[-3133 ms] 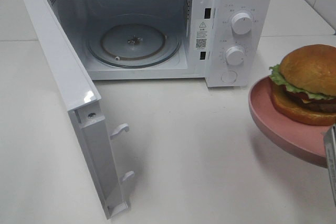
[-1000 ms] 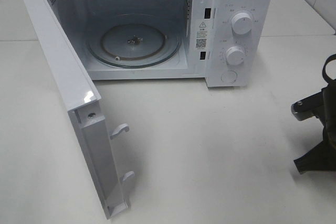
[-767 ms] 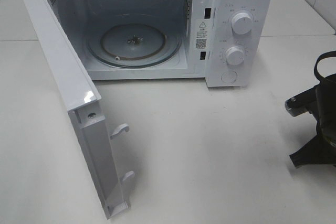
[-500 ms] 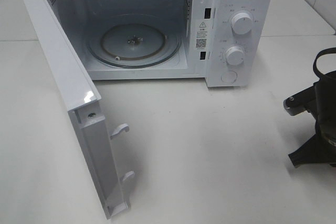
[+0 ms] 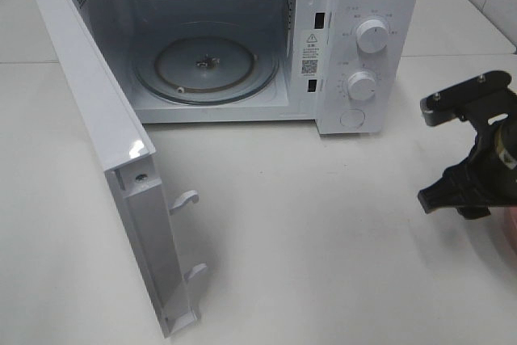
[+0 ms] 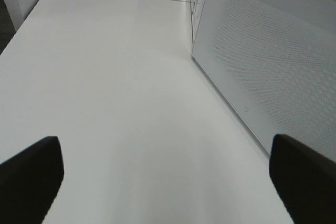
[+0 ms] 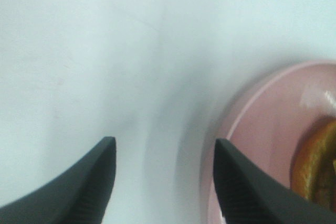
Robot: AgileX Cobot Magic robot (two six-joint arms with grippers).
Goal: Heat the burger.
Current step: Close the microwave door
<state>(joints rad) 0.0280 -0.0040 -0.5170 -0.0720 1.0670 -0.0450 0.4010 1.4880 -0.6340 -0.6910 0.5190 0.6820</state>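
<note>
The right gripper (image 7: 163,182) has its jaws apart with nothing between them but bare white table (image 7: 79,51). Just beside one of its fingers (image 7: 247,192) lies the rim of a pink plate (image 7: 252,129), and the finger overlaps that rim in the wrist view; whether they touch cannot be told. On the plate, further out from the jaws on that same side, sits the burger (image 7: 317,166), only a blurred golden-brown edge of it showing at the border of the picture.

In the high view the right gripper (image 5: 472,147) hangs over the table (image 5: 323,240) at the far right, with a sliver of pink plate (image 5: 510,228) just behind it at the frame edge. The burger does not show there. The microwave (image 5: 363,6) stands well apart from these jaws, its door (image 5: 105,143) swung wide and its glass turntable (image 5: 206,62) bare inside.

The left gripper (image 6: 168,177) has its jaws spread wide, holding nothing, over the table (image 6: 115,87). The outer face of the microwave door (image 6: 273,61), dotted with a fine mesh pattern, runs along near one of its fingers (image 6: 307,177).
</note>
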